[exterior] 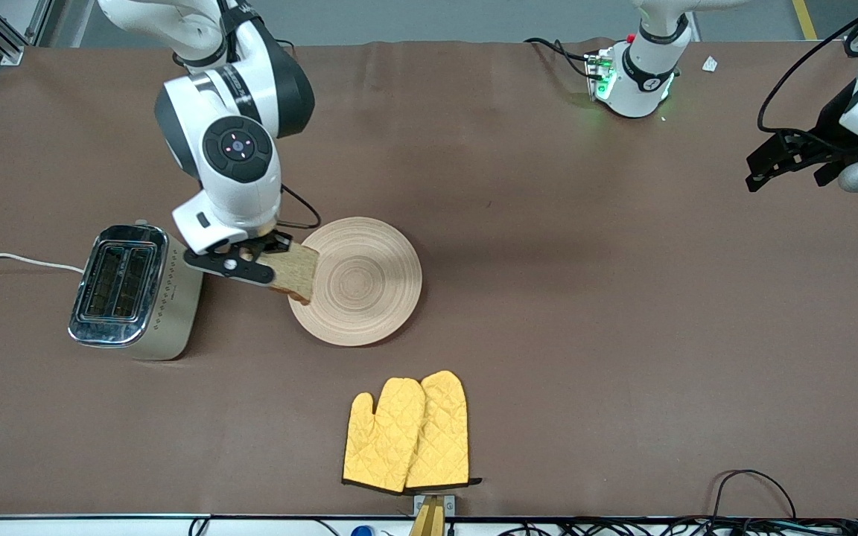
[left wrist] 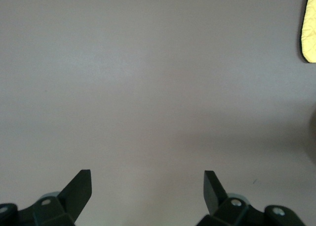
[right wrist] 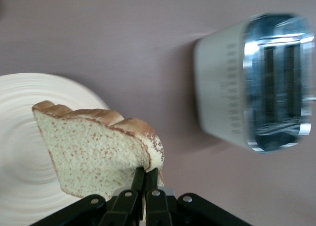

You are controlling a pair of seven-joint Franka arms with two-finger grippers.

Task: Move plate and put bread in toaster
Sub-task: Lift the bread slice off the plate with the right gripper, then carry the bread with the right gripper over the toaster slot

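The bread [exterior: 296, 272] is held in the air by the right hand [exterior: 269, 262], whose fingers [right wrist: 138, 184] are clamped together on one corner of the slice. The slice is carried on edge, tilted, over the edge of the plate [exterior: 358, 281] that lies toward the toaster [exterior: 131, 292]. In the right wrist view the bread [right wrist: 96, 152] is seen in front of the plate [right wrist: 24, 152], with the toaster [right wrist: 256, 82] standing apart from both.

The plate is set flat on the brown desk [exterior: 585, 313], with nothing resting on it. The toaster is placed beside the plate, toward the right arm's end of the desk, with its two slots facing up and a white cord [exterior: 12, 259] running from it toward the desk's edge. A pair of yellow oven mitts [exterior: 407, 433] is laid nearer to the front camera than the plate.

The left hand [exterior: 775, 160] is kept waiting over the left arm's end of the desk, its fingers [left wrist: 79, 186] spread apart with nothing between them.
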